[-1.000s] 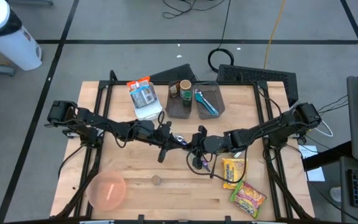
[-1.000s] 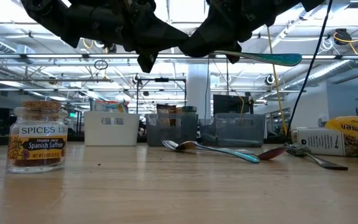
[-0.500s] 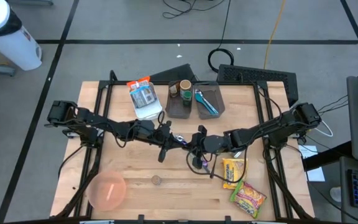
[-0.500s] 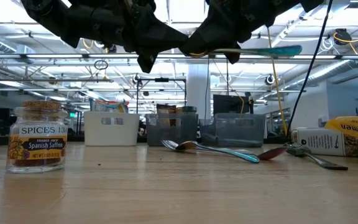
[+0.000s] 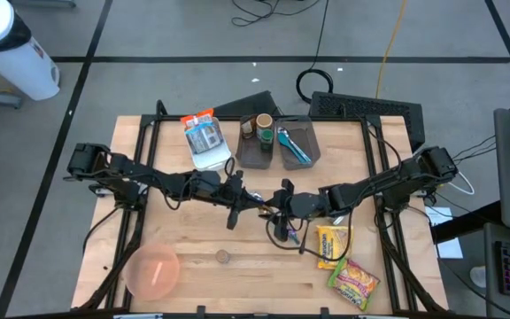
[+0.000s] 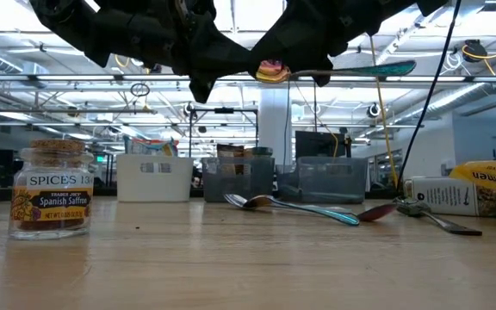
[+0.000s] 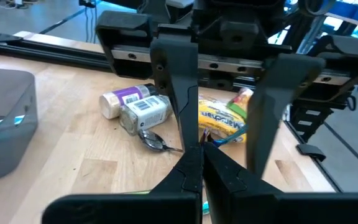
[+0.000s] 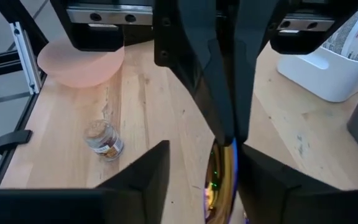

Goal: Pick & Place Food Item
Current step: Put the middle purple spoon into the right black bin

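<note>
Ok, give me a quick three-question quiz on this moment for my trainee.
1. True or false: the right pincer is clamped shut.
2. Which one holds the raised spoon? A: left pincer. B: right pincer.
3. Fill in: the spice jar stands nearest the pink ___.
Key: 1 false, its fingers stand apart; 2 A; 3 bowl.

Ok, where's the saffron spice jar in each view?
High view: spice jar near the table's front edge, right of the pink bowl.
Low view: far left, close up.
Left wrist view: not in it.
Right wrist view: on the table beside the pink bowl.
Shared landmark: the pink bowl, high and right wrist views.
</note>
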Tool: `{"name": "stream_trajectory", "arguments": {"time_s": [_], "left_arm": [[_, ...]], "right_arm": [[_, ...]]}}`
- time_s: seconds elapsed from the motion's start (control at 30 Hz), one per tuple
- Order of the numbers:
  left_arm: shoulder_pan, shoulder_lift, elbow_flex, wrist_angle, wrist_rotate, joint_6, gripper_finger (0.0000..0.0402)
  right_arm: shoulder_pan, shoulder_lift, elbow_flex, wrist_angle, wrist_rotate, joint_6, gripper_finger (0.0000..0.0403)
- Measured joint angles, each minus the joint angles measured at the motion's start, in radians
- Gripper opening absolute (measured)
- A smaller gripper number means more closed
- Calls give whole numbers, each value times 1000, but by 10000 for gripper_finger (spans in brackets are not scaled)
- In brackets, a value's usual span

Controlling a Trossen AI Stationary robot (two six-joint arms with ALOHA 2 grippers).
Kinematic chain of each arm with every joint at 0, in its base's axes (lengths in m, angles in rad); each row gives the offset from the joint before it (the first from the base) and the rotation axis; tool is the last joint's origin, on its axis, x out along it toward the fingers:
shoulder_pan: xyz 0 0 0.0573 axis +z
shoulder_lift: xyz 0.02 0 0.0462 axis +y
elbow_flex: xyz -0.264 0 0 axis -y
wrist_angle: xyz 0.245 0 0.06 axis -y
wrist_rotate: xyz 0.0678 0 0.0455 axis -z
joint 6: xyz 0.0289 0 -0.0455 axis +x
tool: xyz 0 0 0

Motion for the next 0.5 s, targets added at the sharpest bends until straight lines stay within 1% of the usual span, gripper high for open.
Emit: {"name": "stream_trajectory", "arguments": {"time_s": [0.1,0.23,0.37,0.5], "left_arm": [[0,0,0,-12,-14,0,0],[1,2,-2,-27,-23,0,0],[2,4,-3,-50,-60,0,0],[13,4,12,-101,-78,0,0]], "right_arm": [[-3,0,0,-9,1,0,189],[-9,-8,0,-35,1,-14,210],[-23,-12,4,-29,5,-27,219],[-24,-26,4,-35,7,-67,218]]}}
